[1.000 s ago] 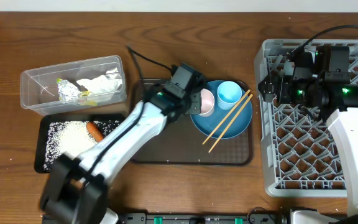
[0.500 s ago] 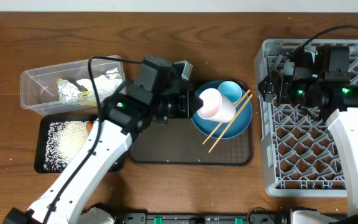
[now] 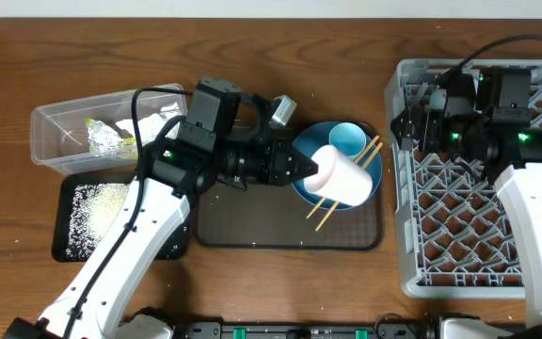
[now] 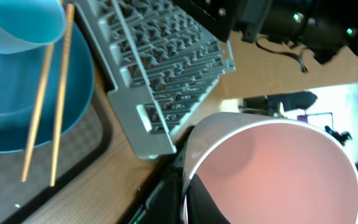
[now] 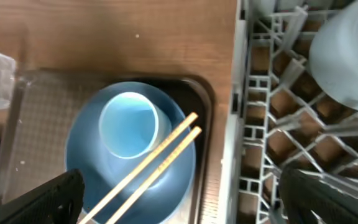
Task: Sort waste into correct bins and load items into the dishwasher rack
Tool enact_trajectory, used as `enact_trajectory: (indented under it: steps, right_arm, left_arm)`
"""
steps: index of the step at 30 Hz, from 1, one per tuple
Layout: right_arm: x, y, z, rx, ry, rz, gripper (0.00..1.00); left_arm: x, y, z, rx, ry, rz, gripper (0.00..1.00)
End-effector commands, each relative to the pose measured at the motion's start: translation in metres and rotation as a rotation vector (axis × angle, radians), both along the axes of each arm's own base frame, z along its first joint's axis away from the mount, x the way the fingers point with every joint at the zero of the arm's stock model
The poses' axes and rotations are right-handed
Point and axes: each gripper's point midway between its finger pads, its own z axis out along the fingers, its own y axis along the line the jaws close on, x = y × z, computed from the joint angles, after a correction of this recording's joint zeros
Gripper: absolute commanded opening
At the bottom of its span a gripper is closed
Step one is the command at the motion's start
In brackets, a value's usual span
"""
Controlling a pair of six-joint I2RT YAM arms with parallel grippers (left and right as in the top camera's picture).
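**Entry: pink cup, lifted off the plate and on its way to the rack**

- **Left gripper** (image 3: 301, 169): clamped on the pink cup (image 3: 342, 177). A second ago it was low over the blue plate (image 3: 373, 181), with the cup upright beside the light blue cup (image 3: 348, 138). Now the cup is up off the plate and tipped on its side. Its mouth faces back along the arm, and the left wrist view looks straight into its pink inside.
- **Pink cup, location**: held in the air above the plate and across the chopsticks (image 3: 320, 215). You cannot tell from overhead whether it clears them.
- **Right gripper** (image 3: 410, 127): jaws spread wide and holding nothing. It hangs over the left edge of the dishwasher rack (image 3: 459, 226), unchanged over the last second.
- **Left on the brown serving tray** (image 3: 252, 231): the plate, with the light blue cup and the pair of chopsticks on it, none of them shifted by the lift.
- **Already in the rack**: a pale cup (image 5: 347, 56), seen from the right wrist.
- **Bins**: the clear tub (image 3: 50, 141) holds foil and tissue, and the black tray (image 3: 64, 235) holds rice.

**Reading for you**: sorting looks largely finished and loading is under way. The cup is secured and next needs carrying right, across the open table, and setting among the pegs. Mind the chopsticks as it leaves.
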Motion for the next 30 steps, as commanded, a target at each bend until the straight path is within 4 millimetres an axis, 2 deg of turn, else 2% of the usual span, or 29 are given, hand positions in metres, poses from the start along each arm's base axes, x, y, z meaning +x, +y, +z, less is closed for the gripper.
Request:
enact_trajectory:
  steps: [1,5,9,11,13,15,17,23,27,30]
  right_arm:
    - [-0.005,0.014,0.002,0.064,0.016,0.038,0.99]
    - [-0.018,0.021,-0.002,0.122,0.088,0.031,0.99]
    - [-0.034,0.032,-0.004,0.189,0.16,0.061,0.99]
    - [-0.039,0.043,0.001,0.243,0.157,0.12,0.99]
    - [-0.048,0.059,0.016,0.327,0.116,0.248,0.99]
    - [-0.062,0.065,0.03,0.401,0.092,0.327,0.99]
    - [-0.075,0.058,0.037,0.422,0.08,0.353,0.99]
    - [-0.113,0.01,0.048,0.374,0.041,0.288,0.97]
    - [-0.131,0.017,0.087,0.516,-0.107,0.333,0.91]
    - [-0.148,0.026,0.096,0.538,-0.136,0.383,0.88]
  left_arm:
    - [-0.011,-0.002,0.008,-0.051,-0.012,-0.06,0.06]
    - [-0.017,-0.004,0.013,-0.082,-0.003,-0.094,0.06]
    - [-0.039,-0.012,0.029,-0.174,-0.012,-0.22,0.06]
    - [-0.046,-0.015,0.031,-0.189,-0.015,-0.252,0.06]
    - [-0.05,-0.018,0.031,-0.189,-0.014,-0.263,0.06]
    - [-0.05,-0.018,0.031,-0.189,-0.015,-0.264,0.06]
    - [-0.046,-0.017,0.028,-0.173,-0.023,-0.245,0.06]
    - [-0.029,-0.014,0.028,-0.159,-0.081,-0.193,0.06]
    - [-0.022,-0.015,0.035,-0.177,-0.101,-0.179,0.06]
    - [-0.02,-0.016,0.038,-0.188,-0.119,-0.178,0.06]
